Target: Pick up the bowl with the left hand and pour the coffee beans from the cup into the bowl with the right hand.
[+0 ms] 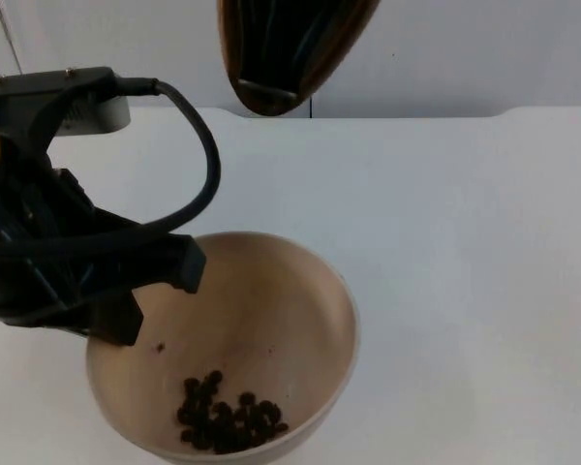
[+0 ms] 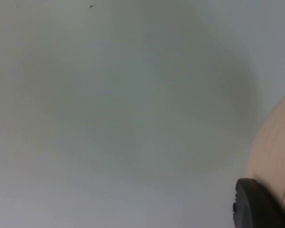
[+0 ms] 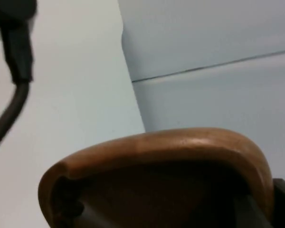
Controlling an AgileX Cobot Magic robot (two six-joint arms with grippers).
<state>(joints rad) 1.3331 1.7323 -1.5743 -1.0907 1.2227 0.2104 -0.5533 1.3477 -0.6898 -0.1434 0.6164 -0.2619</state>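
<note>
Two grippers hold things: the left gripper [image 1: 140, 295] has its fingers clamped on the rim of the bowl [image 1: 271, 320], coffee beans [image 1: 228, 417] inside, above the worktop [image 1: 465, 242]. Right gripper's fingers grip the tilted wooden cup [image 1: 290, 48] above the bowl.

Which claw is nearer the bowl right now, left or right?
Left. The left claw grips the bowl at its far-left rim, with coffee beans inside. The right claw holds the brown cup well above and behind the bowl, apart from it.

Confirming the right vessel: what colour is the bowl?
Pale beige bowl, dark coffee beans inside; the top view shows it best.
</note>
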